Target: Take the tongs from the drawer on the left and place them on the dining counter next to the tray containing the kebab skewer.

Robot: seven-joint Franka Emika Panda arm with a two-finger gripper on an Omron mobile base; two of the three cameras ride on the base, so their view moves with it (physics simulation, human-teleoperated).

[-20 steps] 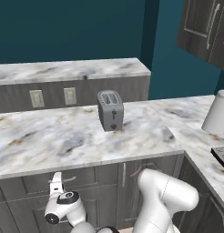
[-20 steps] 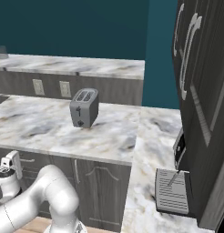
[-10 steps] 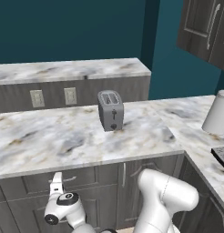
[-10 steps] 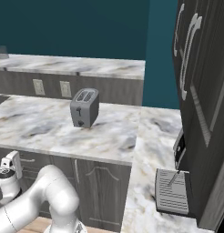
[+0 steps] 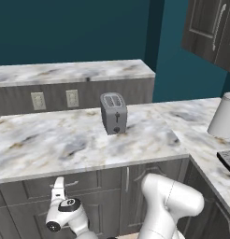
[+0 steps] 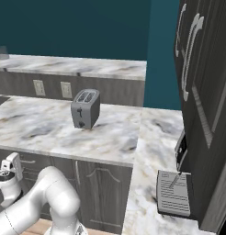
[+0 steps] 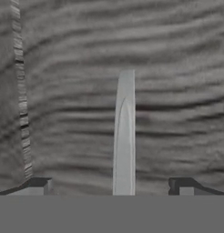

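Note:
The drawer (image 5: 37,189) is a shallow dark wood-grain front under the near marble counter, and it stands closed. Its silver bar handle (image 7: 124,136) runs up the hand view, right between my fingertips (image 7: 41,184). My gripper (image 7: 111,186) is open, one finger on each side of the handle, close to the drawer front. From the base views the gripper (image 5: 57,184) (image 6: 14,163) sits low against the cabinet face. The dining counter (image 5: 70,72) is the raised marble slab at the back. The tongs are hidden. The tray and the kebab skewer are out of view.
A grey toaster (image 5: 113,113) stands on the near counter (image 5: 65,140). A white paper towel roll (image 5: 224,115) sits at the right. Tall dark cabinets (image 6: 202,92) rise on the right. Cabinet doors (image 5: 131,186) flank the drawer.

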